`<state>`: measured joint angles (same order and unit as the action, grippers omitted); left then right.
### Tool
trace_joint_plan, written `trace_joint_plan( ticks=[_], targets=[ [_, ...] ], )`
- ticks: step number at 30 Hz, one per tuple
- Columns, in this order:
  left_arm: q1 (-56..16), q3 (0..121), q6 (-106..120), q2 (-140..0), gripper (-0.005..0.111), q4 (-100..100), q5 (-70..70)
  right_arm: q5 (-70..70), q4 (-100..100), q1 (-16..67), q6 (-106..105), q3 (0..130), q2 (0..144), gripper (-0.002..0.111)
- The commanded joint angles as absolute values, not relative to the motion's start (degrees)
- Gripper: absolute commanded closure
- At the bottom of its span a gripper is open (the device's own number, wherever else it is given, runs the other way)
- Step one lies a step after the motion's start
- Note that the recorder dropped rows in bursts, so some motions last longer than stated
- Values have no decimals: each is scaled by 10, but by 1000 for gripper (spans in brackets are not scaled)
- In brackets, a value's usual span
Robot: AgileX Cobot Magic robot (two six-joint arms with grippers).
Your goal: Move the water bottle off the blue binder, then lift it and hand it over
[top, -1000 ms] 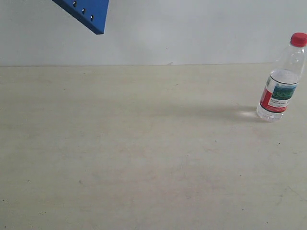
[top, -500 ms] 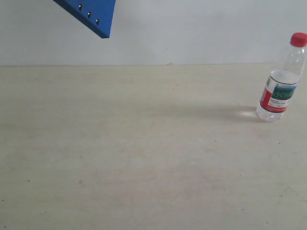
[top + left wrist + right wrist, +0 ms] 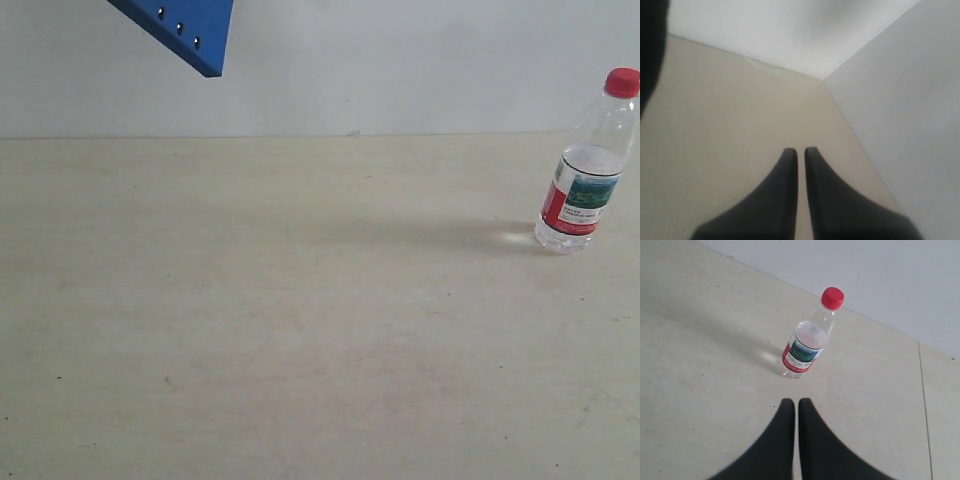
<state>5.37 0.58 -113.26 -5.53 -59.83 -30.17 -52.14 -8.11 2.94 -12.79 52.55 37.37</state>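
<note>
Shows the bottle upright on the table, toward the table's far edge and on its right part in the exterior view. Carries a red cap on top and a red, white and green label low on the clear body. Casts a soft shadow and a bright patch on the table just beside its base. Touches nothing but the table.

Finds the binder off the table altogether, raised well above the table's far left part and tilted, with one corner pointing down. Gives only that corner, the rest being cut off by the frame, with three small holes in a row along one edge. Cannot tell what holds it up there.

Puts the right gripper above the table, apart from the bottle and aimed toward it. Holds the jaws almost together, with only a thin slit of table showing between, and grips nothing.

Puts the left gripper likewise above bare table, with pale wall beyond the table's edge. Has the fingers closed to a narrow slit, with nothing between them. Leaves a dark blurred shape in that wrist view unidentified.
</note>
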Motion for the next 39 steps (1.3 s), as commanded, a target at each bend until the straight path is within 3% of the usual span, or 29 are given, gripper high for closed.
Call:
trace_joint_plan(
  ticks=[1, 5, 12, 21, 33, 39],
  targets=[
    [55, 0, -889, -68, 101, -422, -277, -517, -78, 29, -136, 525, 372, 108],
    [55, 0, -611, -97, 101, -304, -156, -517, -77, 29, -136, 525, 372, 108],
    [55, 0, -426, -162, 101, -308, -39, -517, -68, 29, -137, 525, 372, 108],
    [55, 0, -424, -301, 101, -304, 11, -506, -60, 29, -145, 525, 372, 108],
    [55, 0, -448, -352, 101, -509, 75, -508, -56, 29, -152, 525, 372, 108],
    [55, 0, -449, -378, 101, -519, 86, -508, -56, 29, -152, 525, 372, 108]
  ],
)
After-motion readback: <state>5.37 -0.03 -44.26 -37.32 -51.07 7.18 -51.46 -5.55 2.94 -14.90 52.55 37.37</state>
